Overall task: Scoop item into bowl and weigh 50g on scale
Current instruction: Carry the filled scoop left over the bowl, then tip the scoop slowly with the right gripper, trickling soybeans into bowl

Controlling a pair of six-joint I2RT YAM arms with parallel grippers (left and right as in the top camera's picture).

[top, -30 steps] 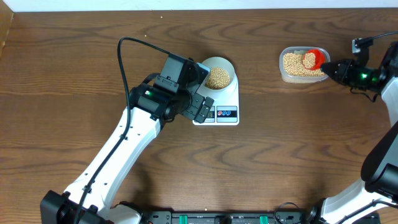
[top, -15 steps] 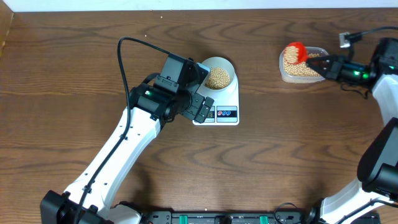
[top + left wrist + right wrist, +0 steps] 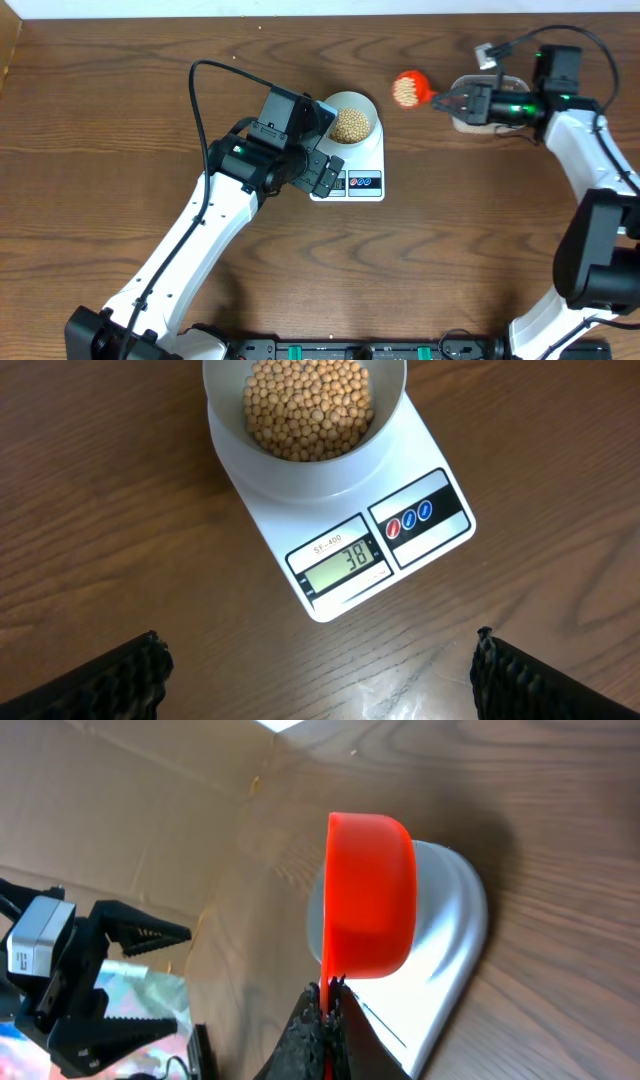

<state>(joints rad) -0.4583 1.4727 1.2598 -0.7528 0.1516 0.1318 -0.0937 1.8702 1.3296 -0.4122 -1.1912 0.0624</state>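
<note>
Brown wood-grain table (image 3: 120,120) fills the overhead view. On it the scale (image 3: 372,160) is seen with the bowl (image 3: 368,100) seated on its platform and partly filled with beans (image 3: 352,124). The left gripper (image 3: 326,174) is placed just beside the scale, spread wide, with nothing held. The right gripper (image 3: 452,101) is pinched tight on the handle of a red scoop (image 3: 407,88), which is loaded with beans and held over bare wood between the clear tub (image 3: 505,80) and the bowl. A tilt or jolt here could shed beans onto the table.

From the left wrist, the display (image 3: 345,565) is read as 38, short of the target. If the whole scoopful were tipped in at once, the target would probably be overshot.

From the right wrist, the scoop (image 3: 370,890) is seen from beneath, its thin handle clamped between the fingers (image 3: 300,1035). Such a handle could twist in so narrow a pinch, and the reading could be upset by a knock against the bowl's rim.
</note>
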